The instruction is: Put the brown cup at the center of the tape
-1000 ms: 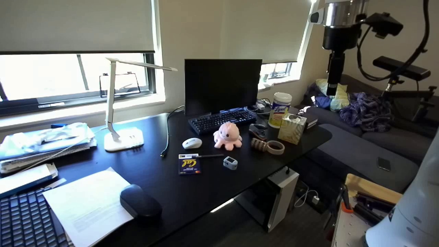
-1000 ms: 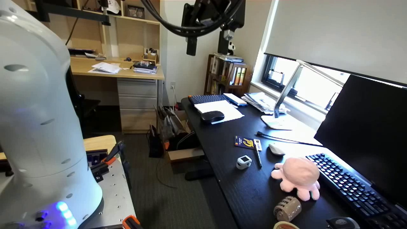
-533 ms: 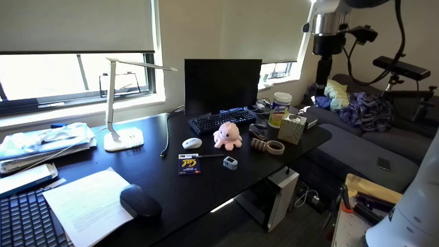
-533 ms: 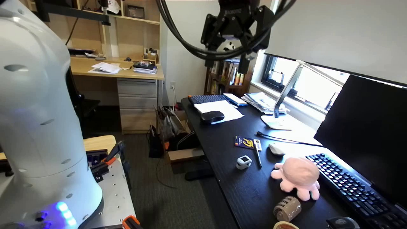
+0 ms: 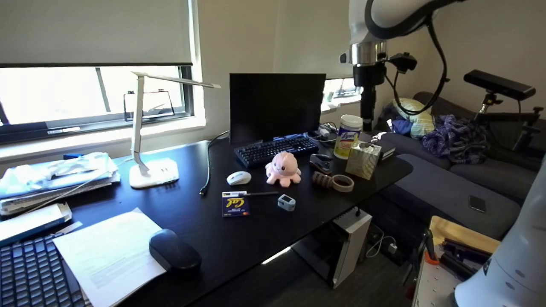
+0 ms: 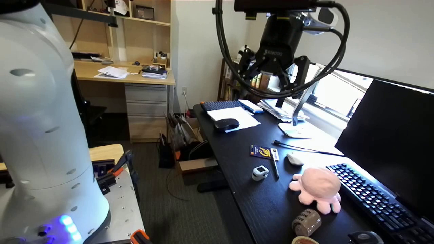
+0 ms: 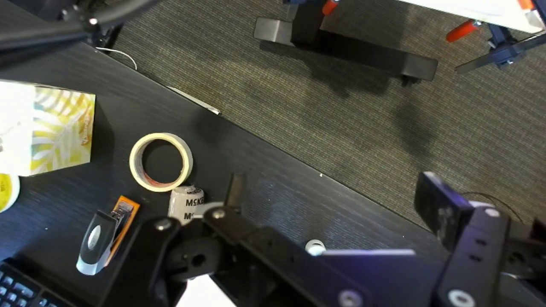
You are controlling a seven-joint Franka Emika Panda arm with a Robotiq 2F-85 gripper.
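Far left of the pink plush toy (image 5: pixel 283 169), in an exterior view, a sheet of paper (image 5: pixel 108 251) lies on the black tabletop (image 5: pixel 251 238), with the white desk lamp (image 5: pixel 137 119) beyond it and a black mouse (image 5: pixel 174 249) on the sheet's edge toward the toy. Nearer the toy, also on its left, come a blue Cal card (image 5: pixel 236 207), a white mouse (image 5: pixel 239 178) behind that card, and a pen (image 5: pixel 261 194) with one end at the card. Behind the toy sit a keyboard (image 5: pixel 277 149) and monitor (image 5: pixel 277 106); just in front of it, a small pale device (image 5: pixel 286 203) with a dark screen.

On the toy's right the brown cup (image 5: pixel 322 179) lies on its side, near the toy, with a stapler (image 5: pixel 320 163) farther back. Next comes the ring of tape (image 5: pixel 342 189), flat, just beside the cup — the cup is outside the ring, and I cannot tell whether they touch. Farther right of the toy stand a Lysol canister (image 5: pixel 347 138) and, in front of it, a tissue box (image 5: pixel 363 162). Higher than the toy and well to its right hangs the pincer (image 5: pixel 367 124) — released, its two fingers (image 7: pixel 236 190) spread wide in the wrist view.
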